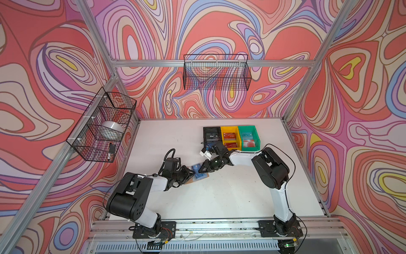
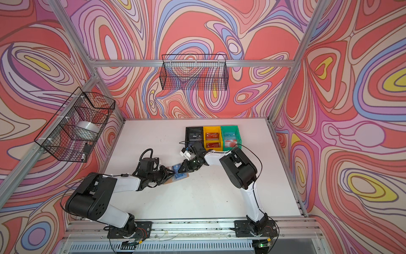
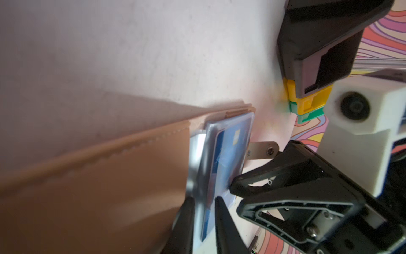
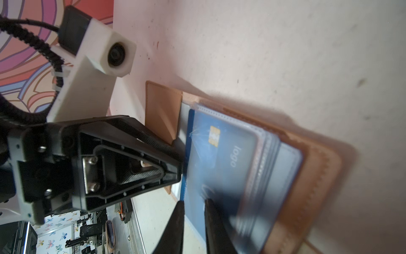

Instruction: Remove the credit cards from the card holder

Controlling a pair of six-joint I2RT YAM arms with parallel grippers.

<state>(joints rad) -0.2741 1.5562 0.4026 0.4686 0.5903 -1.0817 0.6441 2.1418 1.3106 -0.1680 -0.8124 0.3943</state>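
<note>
The tan card holder [image 1: 190,181] [image 2: 169,180] lies open on the white table between my two grippers. Its clear bluish sleeves face up. A blue credit card [image 4: 219,158] [image 3: 228,154] with a gold chip sticks partly out of the top sleeve. My left gripper [image 3: 204,211] [image 1: 193,173] is shut on the sleeve's edge beside the tan cover [image 3: 98,187]. From the opposite side, my right gripper [image 4: 194,211] [image 1: 200,171] is part open at the card's protruding edge. In the right wrist view, tan leather [image 4: 314,176] shows beyond the sleeves. No other credit cards show in the holder.
Black [image 1: 212,128], yellow [image 1: 229,128] and green [image 1: 247,127] bins stand in a row behind the right gripper, each with cards inside. Wire baskets hang on the left wall [image 1: 101,125] and the back wall [image 1: 216,72]. The two arms nearly meet at the holder.
</note>
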